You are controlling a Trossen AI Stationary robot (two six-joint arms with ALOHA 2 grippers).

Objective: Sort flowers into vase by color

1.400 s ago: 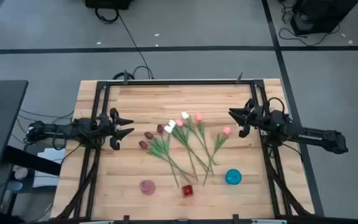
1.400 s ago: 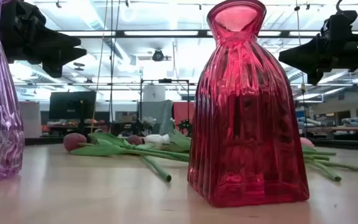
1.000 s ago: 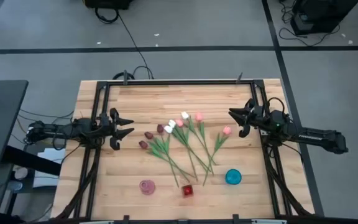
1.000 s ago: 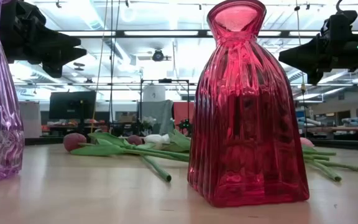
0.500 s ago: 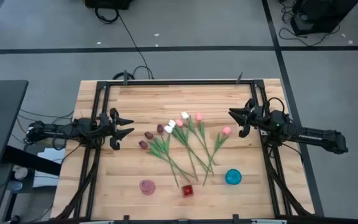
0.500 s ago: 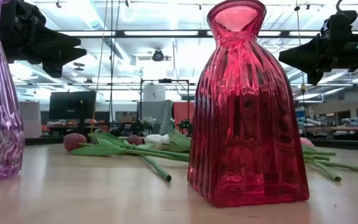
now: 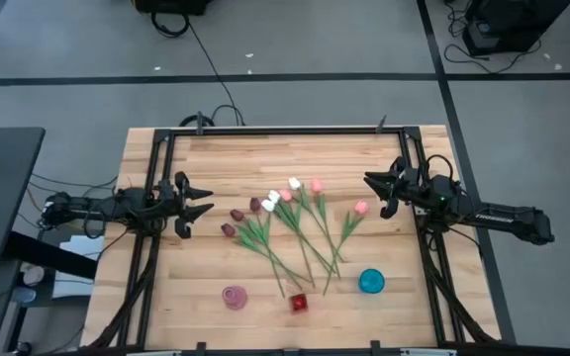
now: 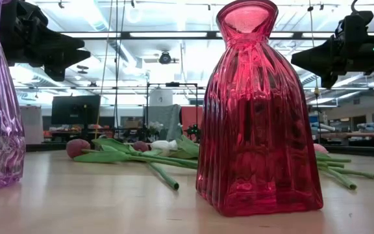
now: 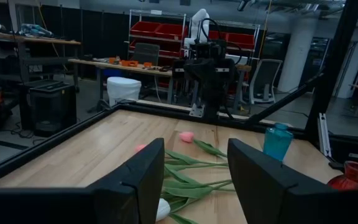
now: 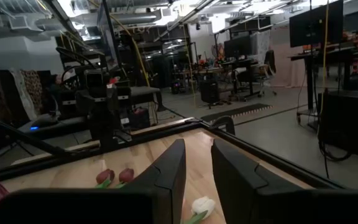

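The flowers (image 7: 287, 220) lie heaped at the table's (image 7: 216, 158) centre, unsorted. The left gripper (image 7: 199, 202) waits released at nine o'clock; the right gripper (image 7: 372, 187) waits at three o'clock, parted and empty, likely poised to pick.

This is a robotics lab or workshop, a large open room with a grey floor marked by dark tape lines around the wooden worktable (image 7: 295, 158). Beyond the worktable stand red parts-bin shelves (image 9: 191, 34), a long workbench (image 9: 123, 65), office chairs (image 9: 263, 79) and a dark computer monitor (image 8: 75, 109). Above the worktable run strip lights (image 8: 141, 34) and exposed ceiling ducts, and black cables (image 7: 206, 69) trail over the floor behind it.
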